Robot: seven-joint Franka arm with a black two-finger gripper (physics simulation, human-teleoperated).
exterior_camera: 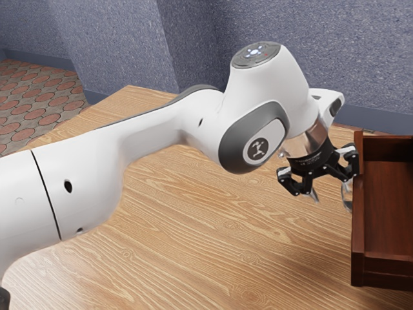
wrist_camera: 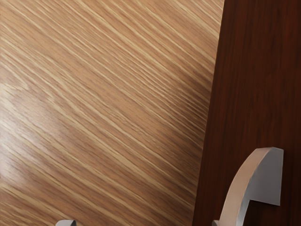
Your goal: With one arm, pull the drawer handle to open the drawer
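A dark brown wooden drawer (exterior_camera: 386,213) stands at the exterior view's right edge, its hollow inside showing from above. Its front panel (wrist_camera: 256,84) faces my hand and carries a curved silver handle (wrist_camera: 256,183). My black gripper (exterior_camera: 330,196) hangs just in front of that panel, pointing down at the table, open. The handle (exterior_camera: 348,200) lies right beside the finger nearest the drawer, not between the two fingers. Two pale fingertips (wrist_camera: 66,222) peek in at the wrist view's edge, one of them close against the handle's foot.
The light wooden table (exterior_camera: 193,239) stretches wide under the arm. My white arm (exterior_camera: 161,155) crosses it from the exterior view's left. Grey-blue walls (exterior_camera: 361,51) rise behind, and patterned red floor (exterior_camera: 32,97) lies at the far left.
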